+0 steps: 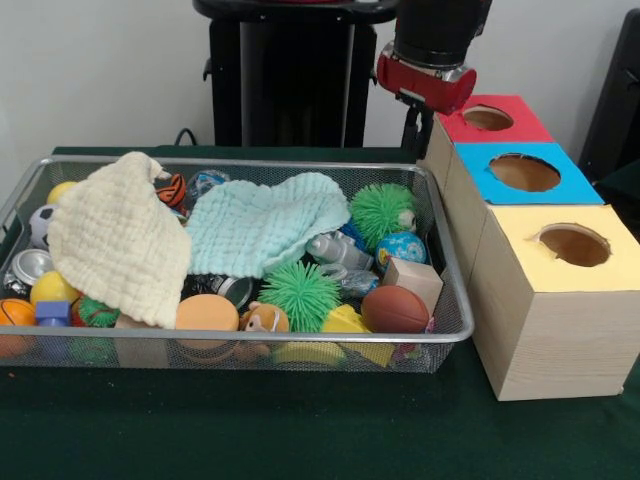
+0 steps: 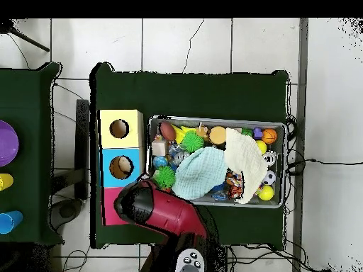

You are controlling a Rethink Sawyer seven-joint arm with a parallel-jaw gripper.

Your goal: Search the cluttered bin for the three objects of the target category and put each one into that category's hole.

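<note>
A wire bin [image 1: 250, 163] [image 2: 216, 119] holds clutter. A cream cloth [image 1: 115, 240] [image 2: 248, 159] and a mint cloth [image 1: 260, 225] [image 2: 200, 173] cover much of it. Around them lie two green spiky balls [image 1: 382, 212] [image 1: 300, 292], a brown football [image 1: 395, 310] [image 2: 167, 131], a globe ball [image 1: 400, 248], an orange ball [image 1: 207, 313] and a wooden block [image 1: 412, 280]. Beside the bin stand boxes with a red hole [image 1: 487, 118], a blue hole [image 1: 524, 172] [image 2: 120, 167] and a yellow hole [image 1: 573, 243] [image 2: 118, 129]. My gripper [image 1: 412, 135] hangs behind the bin's far right corner, next to the red box; it is closed.
In the overhead view the red arm [image 2: 142, 203] covers most of the red box [image 2: 110, 212]. A second green table at the left carries a purple plate [image 2: 3, 142]. A grey controller [image 2: 188, 262] lies by the robot's base. Cans and small balls sit under the cream cloth's edge.
</note>
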